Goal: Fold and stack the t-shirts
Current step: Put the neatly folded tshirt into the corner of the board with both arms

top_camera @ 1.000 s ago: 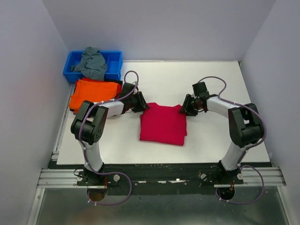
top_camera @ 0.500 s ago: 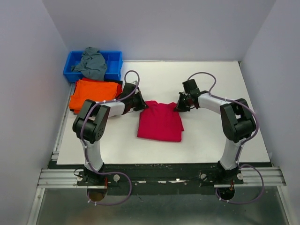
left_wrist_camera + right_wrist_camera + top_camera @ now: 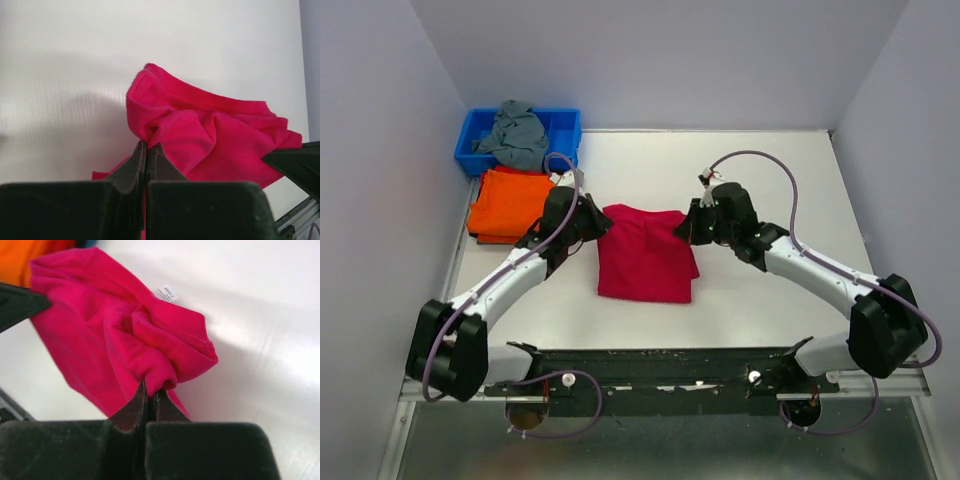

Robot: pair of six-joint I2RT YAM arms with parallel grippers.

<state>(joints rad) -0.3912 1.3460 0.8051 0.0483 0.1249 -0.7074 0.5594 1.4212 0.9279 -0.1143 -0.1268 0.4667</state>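
Both arms have risen higher above the desk since a second ago. The crimson-pink t-shirt has slid left and a little farther from me, and its far edge is now bunched.

Nearest me, the shirt's near hem lies flat on the desk, roughly midway between the two arms. Farther along, the left end effector is clenched on the far-left corner. From its wrist camera I see the jaws pressed together with a fold of red cloth nipped between them. The right end effector is clenched the same way on the far-right corner, and a small white label shows on the cloth just beyond the pinch. The far edge looks raised off the desk while the rest trails behind.

Left of the left end effector, and near it, lie the orange t-shirts, folded flat at the far-left side. Beyond them in the far-left corner is the blue bin with a grey cloth heaped in it.

I judge the folding of this shirt done and the stacking under way. The next move calls for carrying it left in step, both corners level so the fold does not open. Then I lay it squarely on the orange pile before letting go.
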